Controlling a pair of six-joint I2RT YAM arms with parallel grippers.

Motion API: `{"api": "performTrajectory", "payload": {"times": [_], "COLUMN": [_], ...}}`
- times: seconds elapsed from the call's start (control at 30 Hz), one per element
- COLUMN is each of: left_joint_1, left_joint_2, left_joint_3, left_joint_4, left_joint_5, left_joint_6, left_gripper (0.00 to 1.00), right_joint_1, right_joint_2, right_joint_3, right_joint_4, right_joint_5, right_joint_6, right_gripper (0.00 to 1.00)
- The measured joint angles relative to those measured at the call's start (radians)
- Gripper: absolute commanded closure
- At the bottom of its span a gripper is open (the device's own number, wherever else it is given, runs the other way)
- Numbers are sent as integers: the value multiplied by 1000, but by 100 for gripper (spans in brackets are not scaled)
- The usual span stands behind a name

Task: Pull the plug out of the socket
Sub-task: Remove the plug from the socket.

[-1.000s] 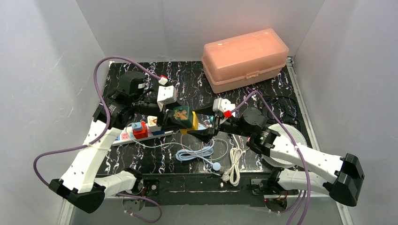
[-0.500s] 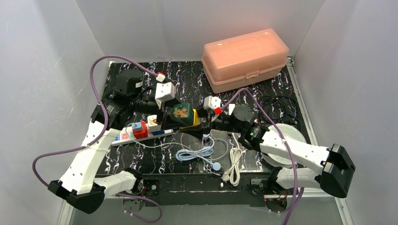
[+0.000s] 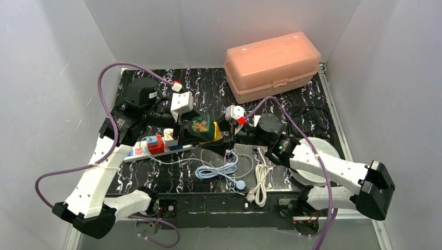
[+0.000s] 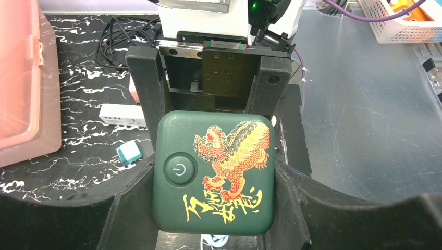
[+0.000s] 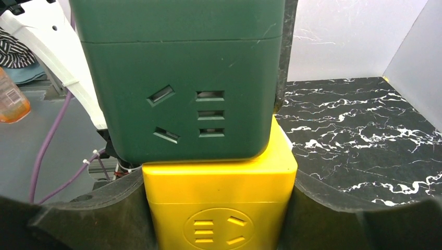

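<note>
Plug and socket are joined in the middle, held up over the black mat [image 3: 219,86]. The yellow plug [image 5: 219,203] sits flat against one face of the green socket cube [image 4: 213,179], with no gap showing between them. The cube has a round button and a red and gold dragon on its top face.

The biggest thing is the pink box [image 3: 271,65] with its lid shut, at the back right of the mat. Next come the two arms, which meet nose to nose. The left gripper [image 4: 213,172] squeezes the green socket cube, one finger on each side. The right gripper [image 5: 219,198] hugs the yellow plug the same way, with both fingers pressed on it.

A long white power strip [image 3: 156,148] lies near the left arm, with a red and blue plug [image 3: 155,144] stuck in it. A round white disc [image 3: 326,151] lies by the right arm. A light blue cable [image 3: 221,169] and a white cable [image 3: 260,182] lie loose at the front.
</note>
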Motion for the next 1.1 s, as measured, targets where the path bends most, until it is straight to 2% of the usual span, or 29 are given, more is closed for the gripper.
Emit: {"api": "performTrajectory", "payload": {"times": [0.33, 1.1], "left_joint_1": [-24, -29], "left_joint_2": [37, 50], "left_joint_3": [16, 16], "left_joint_4": [24, 119], "left_joint_5": [28, 35], "left_joint_6": [-35, -196], "left_gripper": [100, 100], "right_joint_1": [1, 4], "right_joint_2": [-95, -99], "right_joint_3": [-72, -144], "right_joint_4": [-10, 139], "right_joint_5": [54, 105], "right_joint_6": [9, 82], "right_gripper": [99, 99]}}
